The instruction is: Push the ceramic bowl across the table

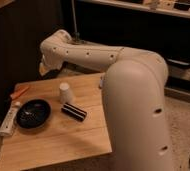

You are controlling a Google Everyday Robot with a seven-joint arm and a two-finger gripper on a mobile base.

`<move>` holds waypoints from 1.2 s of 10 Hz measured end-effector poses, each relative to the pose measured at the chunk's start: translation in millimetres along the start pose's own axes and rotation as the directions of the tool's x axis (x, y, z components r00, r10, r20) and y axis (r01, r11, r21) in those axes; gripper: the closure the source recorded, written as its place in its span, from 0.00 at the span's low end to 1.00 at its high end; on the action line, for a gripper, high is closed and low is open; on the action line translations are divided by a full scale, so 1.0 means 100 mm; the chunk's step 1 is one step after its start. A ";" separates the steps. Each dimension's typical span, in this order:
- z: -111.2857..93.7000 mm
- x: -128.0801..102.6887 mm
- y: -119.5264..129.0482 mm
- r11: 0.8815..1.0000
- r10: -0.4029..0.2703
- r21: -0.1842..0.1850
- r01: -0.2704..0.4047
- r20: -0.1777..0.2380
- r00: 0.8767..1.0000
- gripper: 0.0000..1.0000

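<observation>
The ceramic bowl (33, 113), glossy black and shallow, sits on the left part of the table (63, 140), a low table with a light wooden plank top. My white arm reaches from the lower right over the table's far edge. Its gripper (43, 69) hangs at the arm's end above the table's back left corner, well behind and above the bowl and not touching it.
A small white cup (64, 92) stands behind and to the right of the bowl. A black ridged block (74, 111) lies to the bowl's right. A white oblong object (8, 120) lies at the left edge, with an orange object (19, 92) behind it. Dark shelving stands behind.
</observation>
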 end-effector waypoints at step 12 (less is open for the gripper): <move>1.06 -0.07 1.11 0.965 -0.222 -0.169 0.199 -0.128 0.967 0.35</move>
